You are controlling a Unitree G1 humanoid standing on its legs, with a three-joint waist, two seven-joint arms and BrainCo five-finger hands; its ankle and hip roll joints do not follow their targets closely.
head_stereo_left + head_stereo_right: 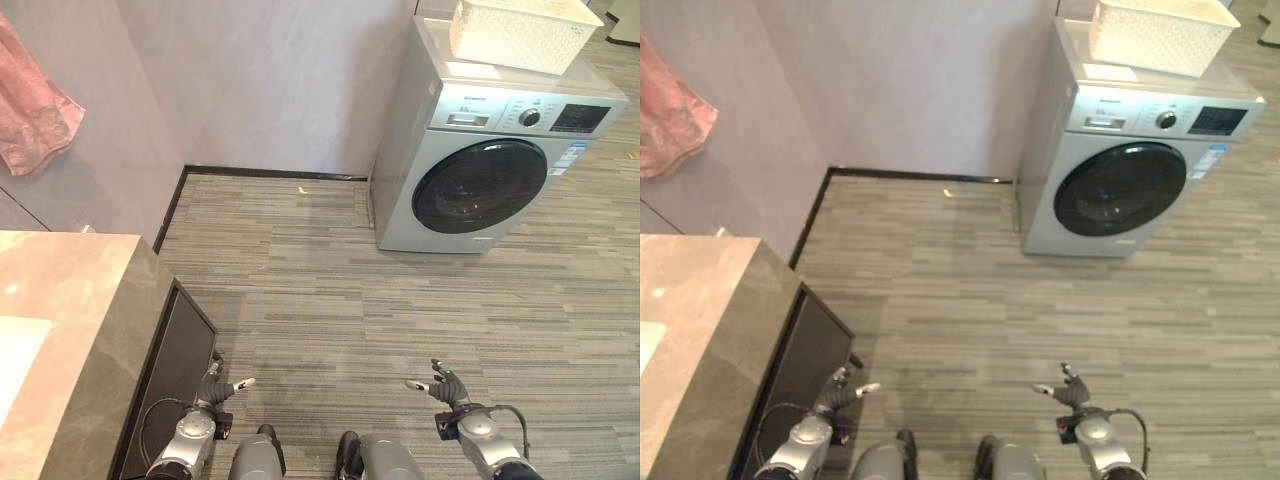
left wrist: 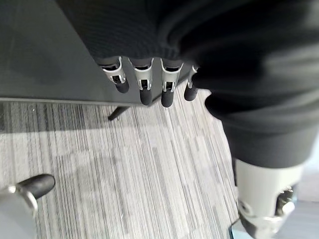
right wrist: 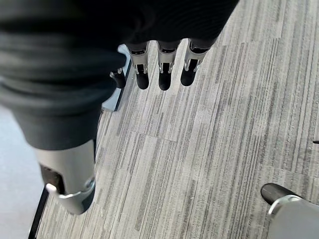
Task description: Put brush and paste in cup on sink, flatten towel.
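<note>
A pink towel (image 1: 35, 112) hangs bunched on the wall at the upper left. Below it runs a marble counter (image 1: 75, 300), with the pale edge of a sink (image 1: 12, 365) at its left side. My left hand (image 1: 213, 390) hangs low beside the counter's dark front panel (image 1: 175, 365), fingers (image 2: 144, 87) straight and holding nothing. My right hand (image 1: 447, 386) hangs over the striped floor at the lower right, its fingers (image 3: 162, 74) relaxed and empty too.
A silver washing machine (image 1: 490, 175) stands against the far wall at the right, with a white basket (image 1: 520, 32) on top. Grey striped floor (image 1: 330, 290) spreads between the machine and the counter. A dark skirting strip (image 1: 270, 173) edges the wall.
</note>
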